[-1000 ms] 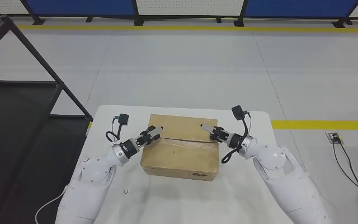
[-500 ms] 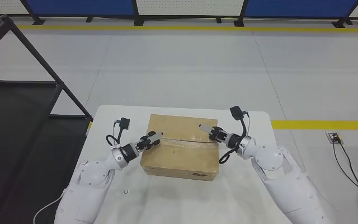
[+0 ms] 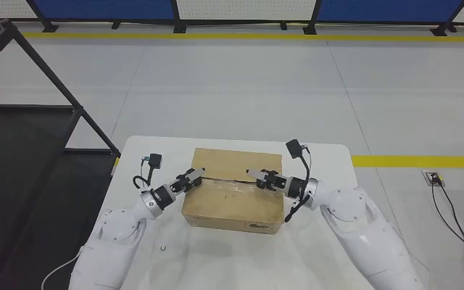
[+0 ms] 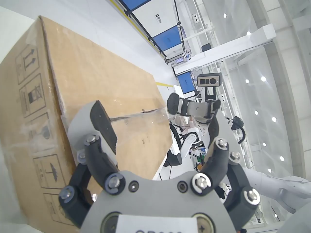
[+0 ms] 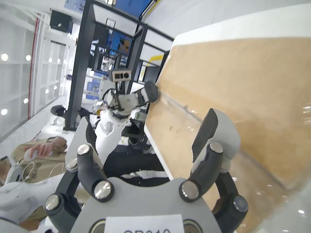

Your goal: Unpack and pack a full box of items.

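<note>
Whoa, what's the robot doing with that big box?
The robot has both arms at a cardboard box on the white table. The box is shut, with clear tape along its top seam. The left tool is open at one end of the seam, and the right tool is open over the lid. The box is not opened yet.

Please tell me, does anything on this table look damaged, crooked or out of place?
Nothing serious. The cardboard box is closed and looks intact; the clear tape along its top seam is wrinkled. One tiny curled bit lies loose on the table near a corner of the box, too small to identify.
</note>
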`<action>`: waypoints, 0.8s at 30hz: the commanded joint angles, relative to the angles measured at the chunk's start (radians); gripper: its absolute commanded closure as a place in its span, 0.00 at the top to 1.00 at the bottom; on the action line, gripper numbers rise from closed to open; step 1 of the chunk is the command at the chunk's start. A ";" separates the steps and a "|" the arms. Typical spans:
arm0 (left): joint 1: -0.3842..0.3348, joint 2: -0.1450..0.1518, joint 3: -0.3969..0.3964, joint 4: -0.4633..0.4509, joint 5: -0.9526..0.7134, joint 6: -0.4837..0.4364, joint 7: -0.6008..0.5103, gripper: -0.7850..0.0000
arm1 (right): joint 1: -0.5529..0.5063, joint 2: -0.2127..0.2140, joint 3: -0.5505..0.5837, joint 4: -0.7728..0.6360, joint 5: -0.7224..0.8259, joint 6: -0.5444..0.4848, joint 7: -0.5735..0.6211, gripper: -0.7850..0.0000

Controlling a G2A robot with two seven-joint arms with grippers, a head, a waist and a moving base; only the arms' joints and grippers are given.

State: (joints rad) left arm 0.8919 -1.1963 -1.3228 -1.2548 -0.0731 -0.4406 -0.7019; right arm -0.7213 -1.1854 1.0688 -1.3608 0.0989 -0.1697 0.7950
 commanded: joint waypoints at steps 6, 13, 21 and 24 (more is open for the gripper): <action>0.006 0.003 -0.005 -0.016 -0.026 -0.038 0.001 1.00 | 0.046 -0.016 -0.059 0.055 -0.024 -0.017 0.029 1.00; 0.024 0.009 -0.026 -0.046 -0.058 -0.082 -0.006 1.00 | 0.055 -0.019 -0.066 0.085 -0.052 -0.107 0.027 1.00; 0.021 0.013 -0.032 -0.042 -0.053 -0.088 0.017 1.00 | 0.043 -0.022 -0.041 0.098 -0.001 -0.152 -0.021 1.00; 0.016 0.012 -0.027 -0.034 -0.052 -0.085 0.024 1.00 | 0.057 -0.026 -0.037 0.112 0.021 -0.084 -0.031 1.00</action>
State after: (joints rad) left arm 0.9098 -1.1836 -1.3522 -1.2920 -0.1248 -0.5266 -0.6796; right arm -0.6720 -1.2101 1.0332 -1.2540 0.1161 -0.2857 0.7620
